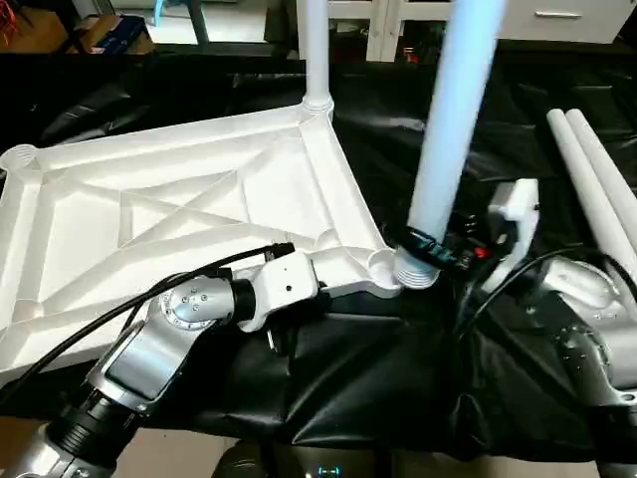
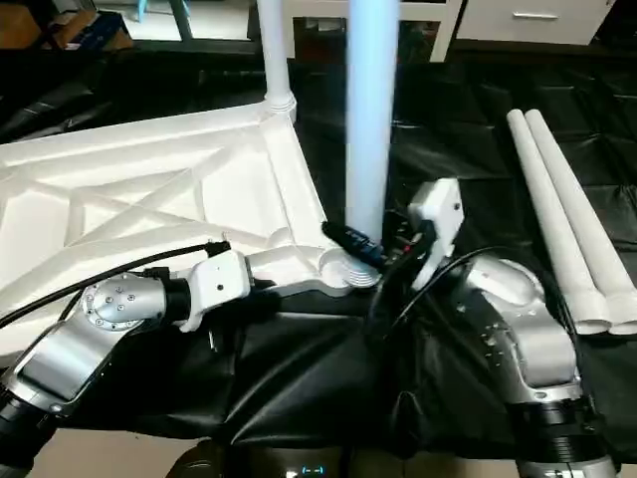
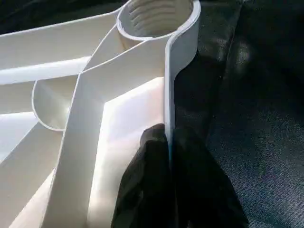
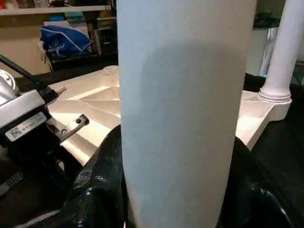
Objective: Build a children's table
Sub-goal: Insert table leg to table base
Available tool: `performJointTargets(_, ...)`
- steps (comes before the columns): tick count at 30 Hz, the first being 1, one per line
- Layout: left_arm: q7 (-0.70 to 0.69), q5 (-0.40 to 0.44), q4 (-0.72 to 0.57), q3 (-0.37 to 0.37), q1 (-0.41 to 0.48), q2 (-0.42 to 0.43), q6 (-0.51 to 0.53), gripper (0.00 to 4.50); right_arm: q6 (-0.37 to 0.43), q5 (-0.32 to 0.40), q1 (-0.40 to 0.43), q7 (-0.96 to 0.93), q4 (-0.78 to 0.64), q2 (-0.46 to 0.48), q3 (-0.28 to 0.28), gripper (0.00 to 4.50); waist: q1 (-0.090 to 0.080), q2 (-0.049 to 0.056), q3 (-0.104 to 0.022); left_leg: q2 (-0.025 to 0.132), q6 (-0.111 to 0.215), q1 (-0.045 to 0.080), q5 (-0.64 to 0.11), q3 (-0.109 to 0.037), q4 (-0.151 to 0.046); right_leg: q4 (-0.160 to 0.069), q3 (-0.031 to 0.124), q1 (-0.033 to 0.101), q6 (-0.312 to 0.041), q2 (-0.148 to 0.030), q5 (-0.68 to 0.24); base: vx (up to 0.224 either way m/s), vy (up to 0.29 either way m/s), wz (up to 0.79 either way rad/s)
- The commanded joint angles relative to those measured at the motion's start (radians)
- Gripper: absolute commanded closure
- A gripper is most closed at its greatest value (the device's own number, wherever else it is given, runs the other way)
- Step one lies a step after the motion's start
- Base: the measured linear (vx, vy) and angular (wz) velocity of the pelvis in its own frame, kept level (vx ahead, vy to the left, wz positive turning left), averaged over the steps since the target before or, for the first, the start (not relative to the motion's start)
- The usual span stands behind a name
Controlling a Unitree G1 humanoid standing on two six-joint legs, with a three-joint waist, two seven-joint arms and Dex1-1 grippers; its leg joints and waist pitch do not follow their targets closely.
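A white plastic table top (image 1: 149, 214) lies upside down on a black sheet (image 1: 348, 388), one leg already standing in its far corner socket and a second held upright at the near corner.

The underside shows raised rims and crossing X-ribs, with a round threaded socket (image 3: 156, 16) at the near right corner. The fitted leg (image 1: 315, 50) rises from the far right corner. The right gripper (image 2: 383, 249) is clamped about the lower end of the second leg (image 1: 453, 129), a pale tapered tube whose ringed foot sits just beside the near socket. The left gripper (image 3: 170, 156) pinches the top's thin side rim between nearly closed black fingers. Two spare legs (image 2: 567, 229) lie side by side, touching, on the sheet at the right.
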Motion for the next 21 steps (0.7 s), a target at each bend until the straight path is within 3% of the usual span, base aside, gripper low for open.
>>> performJointTargets(1,-0.018,0.018,0.062,-0.039,0.026,0.016,0.042,4.44,0.001,0.03,-0.008,0.007,-0.016,-0.001,-0.032,2.64,0.001,-0.011,-0.07,0.011,0.087,0.018,-0.137,-0.001,-0.062,-0.058,0.006,0.047,-0.243,-0.012,-0.093,0.0,0.0,0.0)
performJointTargets(11,-0.034,0.014,0.048,-0.053,0.031,-0.008,0.077,4.44,-0.007,0.013,-0.017,0.044,0.009,0.015,0.007,2.64,-0.001,-0.017,-0.061,0.013,0.084,0.017,-0.163,0.0,-0.067,-0.065,0.007,0.043,-0.231,-0.014,-0.152,0.0,0.0,0.0)
performJointTargets(13,-0.028,0.01,0.044,-0.05,0.031,-0.014,0.087,4.44,-0.008,0.012,-0.018,0.043,0.012,0.018,0.007,2.64,0.0,-0.014,-0.06,0.014,0.082,0.018,-0.165,0.0,-0.067,-0.066,0.007,0.041,-0.23,-0.014,-0.158,0.0,0.0,0.0)
performJointTargets(21,-0.084,-0.025,0.003,-0.055,0.04,-0.006,0.098,4.44,-0.072,-0.041,-0.017,0.088,0.074,0.029,0.049,2.64,0.002,-0.016,-0.058,0.011,0.098,0.016,-0.133,0.002,-0.066,-0.063,0.006,0.042,-0.238,-0.013,-0.096,0.0,0.0,0.0)
